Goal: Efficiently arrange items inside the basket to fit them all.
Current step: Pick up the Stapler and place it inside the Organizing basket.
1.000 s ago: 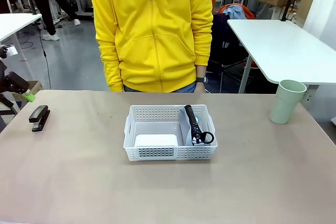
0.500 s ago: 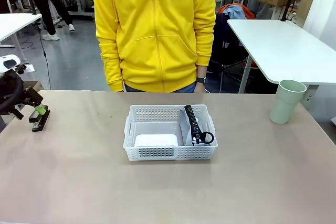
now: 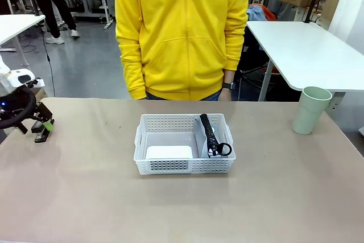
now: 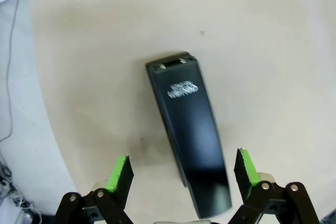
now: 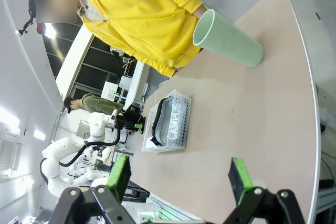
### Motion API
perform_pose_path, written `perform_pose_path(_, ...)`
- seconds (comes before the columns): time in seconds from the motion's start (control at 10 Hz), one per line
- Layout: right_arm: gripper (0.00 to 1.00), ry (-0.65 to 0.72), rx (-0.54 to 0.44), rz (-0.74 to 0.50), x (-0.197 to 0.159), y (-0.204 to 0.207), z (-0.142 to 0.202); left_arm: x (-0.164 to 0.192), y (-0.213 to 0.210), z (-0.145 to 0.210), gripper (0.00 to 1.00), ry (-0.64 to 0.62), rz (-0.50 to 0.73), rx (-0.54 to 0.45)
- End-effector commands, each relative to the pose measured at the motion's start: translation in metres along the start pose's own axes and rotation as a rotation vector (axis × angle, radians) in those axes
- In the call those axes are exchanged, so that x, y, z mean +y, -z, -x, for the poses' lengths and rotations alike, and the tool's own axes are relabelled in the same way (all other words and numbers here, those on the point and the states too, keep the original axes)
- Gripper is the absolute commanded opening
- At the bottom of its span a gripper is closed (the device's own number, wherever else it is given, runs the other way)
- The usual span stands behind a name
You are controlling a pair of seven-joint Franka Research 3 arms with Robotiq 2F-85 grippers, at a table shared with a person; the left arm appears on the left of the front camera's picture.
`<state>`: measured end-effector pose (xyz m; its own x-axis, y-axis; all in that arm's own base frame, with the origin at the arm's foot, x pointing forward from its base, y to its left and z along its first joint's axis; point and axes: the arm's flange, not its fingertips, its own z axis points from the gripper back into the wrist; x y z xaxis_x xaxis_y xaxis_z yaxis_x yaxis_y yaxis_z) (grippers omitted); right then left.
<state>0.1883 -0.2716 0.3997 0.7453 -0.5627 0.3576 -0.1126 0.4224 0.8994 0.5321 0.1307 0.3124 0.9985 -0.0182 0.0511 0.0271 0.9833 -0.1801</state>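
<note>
Cup (image 3: pixel 310 110) is standing at frame right, apart from the centre basket (image 3: pixel 185 166) holding the pouch (image 3: pixel 209 135) and white device (image 3: pixel 169 152). Likely light, stiff and slick, it is calling for a grip across the rim. Left gripper (image 4: pixel 184 169), above a stapler (image 4: pixel 184 114), and right gripper (image 5: pixel 179 176) are standing spread.

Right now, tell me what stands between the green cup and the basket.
Nothing visible stands on the table between the pale green cup and the basket. Inside, the white device lies near-left and the grey pouch along the right wall.
</note>
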Motion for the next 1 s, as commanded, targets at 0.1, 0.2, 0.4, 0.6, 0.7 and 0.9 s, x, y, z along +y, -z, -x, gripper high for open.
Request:
perform_pose_path(0.1,1.0,-0.028,-0.021,-0.019,0.001,0.002,-0.001,-0.006,0.007,-0.006,1.0,-0.009,-0.076,0.017)
perform_pose_path(0.2,1.0,-0.028,-0.021,-0.019,0.001,0.002,-0.001,-0.009,0.009,-0.006,1.0,0.002,-0.097,0.019)
perform_pose_path(0.4,1.0,-0.028,-0.021,-0.019,0.001,0.002,-0.001,-0.011,0.012,-0.006,1.0,0.019,-0.109,0.022)
perform_pose_path(0.6,1.0,-0.028,-0.021,-0.019,0.001,0.002,-0.001,-0.012,0.014,-0.006,0.72,0.033,-0.145,0.041)
perform_pose_path(0.7,1.0,-0.028,-0.021,-0.019,0.001,0.002,-0.001,-0.015,0.014,-0.005,0.42,0.037,-0.14,0.03)
perform_pose_path(0.9,1.0,-0.028,-0.021,-0.019,0.001,0.002,-0.001,-0.022,0.014,-0.001,0.0,0.052,-0.153,0.017)
